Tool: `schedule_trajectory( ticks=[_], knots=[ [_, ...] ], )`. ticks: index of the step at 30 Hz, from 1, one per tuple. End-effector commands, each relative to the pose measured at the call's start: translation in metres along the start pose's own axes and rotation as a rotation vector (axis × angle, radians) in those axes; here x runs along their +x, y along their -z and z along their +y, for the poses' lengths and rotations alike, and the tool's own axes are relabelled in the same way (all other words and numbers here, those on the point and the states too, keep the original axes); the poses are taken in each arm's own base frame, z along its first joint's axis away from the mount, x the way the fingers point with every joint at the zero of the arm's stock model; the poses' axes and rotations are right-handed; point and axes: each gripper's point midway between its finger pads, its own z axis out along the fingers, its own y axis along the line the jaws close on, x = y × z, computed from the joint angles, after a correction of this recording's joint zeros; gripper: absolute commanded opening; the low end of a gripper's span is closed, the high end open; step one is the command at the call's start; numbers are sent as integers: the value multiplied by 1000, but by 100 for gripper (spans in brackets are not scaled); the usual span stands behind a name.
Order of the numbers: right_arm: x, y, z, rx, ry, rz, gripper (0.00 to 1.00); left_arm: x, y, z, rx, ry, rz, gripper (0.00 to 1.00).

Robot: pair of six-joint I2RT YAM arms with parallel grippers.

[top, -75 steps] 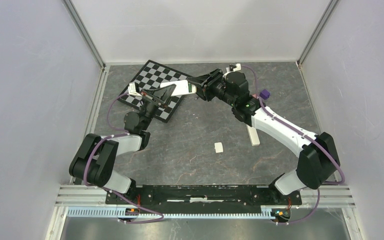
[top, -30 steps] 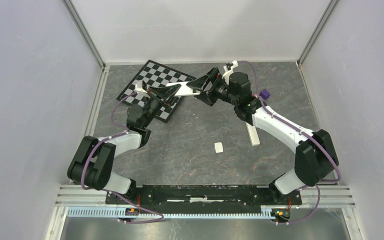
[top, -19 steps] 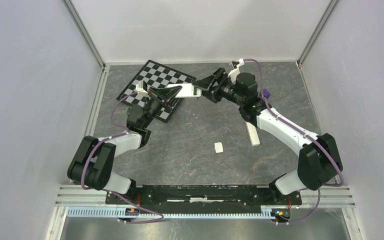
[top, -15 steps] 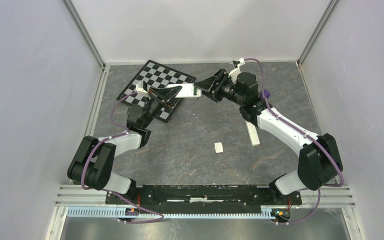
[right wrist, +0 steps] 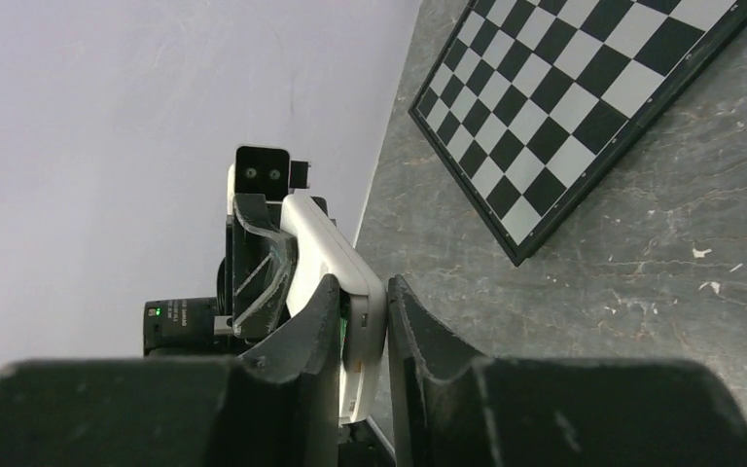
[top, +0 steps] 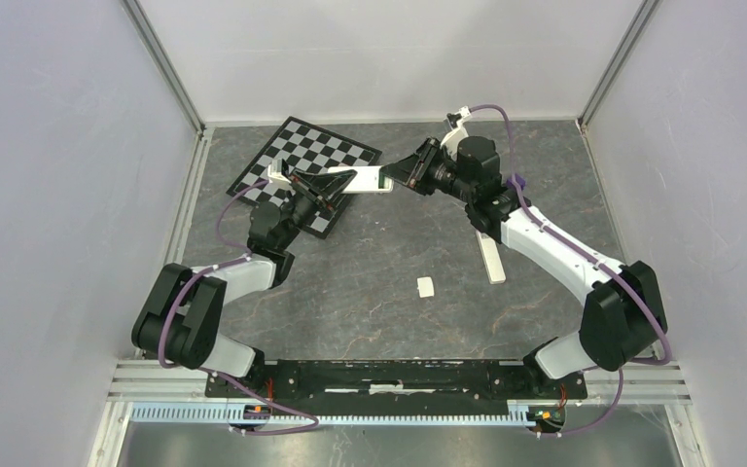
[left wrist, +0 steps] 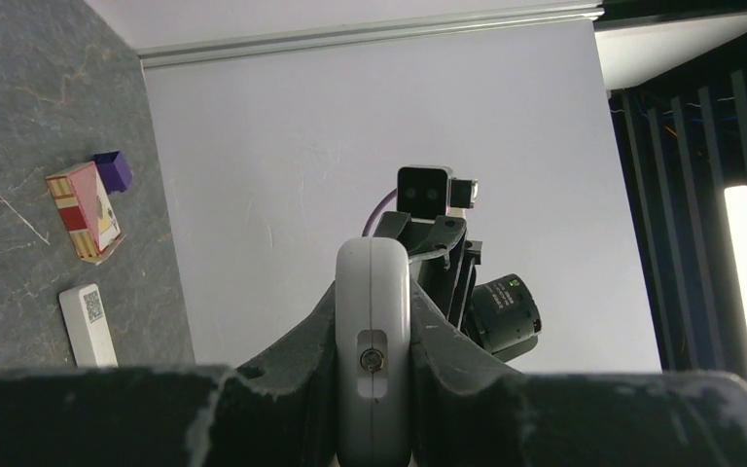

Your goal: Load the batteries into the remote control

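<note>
**Grey stone-look table inside white walls: the remote control hangs between both arms.**
Nearest, at centre frame, lies a small white piece [top: 425, 286], perhaps the battery cover, with a pale stick [top: 491, 261] to its right. Beyond them the left gripper [top: 342, 180] clamps one end of the remote control [top: 365, 179] and the right gripper [top: 394, 175] pinches the other, above the chessboard [top: 302, 146] edge at upper centre. A battery is discernible on the table beside the chessboard. This looks like repositioning the remote. Next, probably, one gripper lets go to fetch a battery while the other steadies the remote.
</note>
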Motion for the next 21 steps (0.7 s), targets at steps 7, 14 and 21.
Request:
schedule_trajectory(
  ticks=[7,14,21],
  knots=[
    [-12,-1,-13,75,129,-15,70,2,-5,-28,100,-71,25,2],
    [-70,19,21,17,215,-138,98,-5,10,9,-1,-107,22,2],
    [-120,53,-59,611,638,-114,98,-23,30,40,-155,-228,0,2]
  ],
)
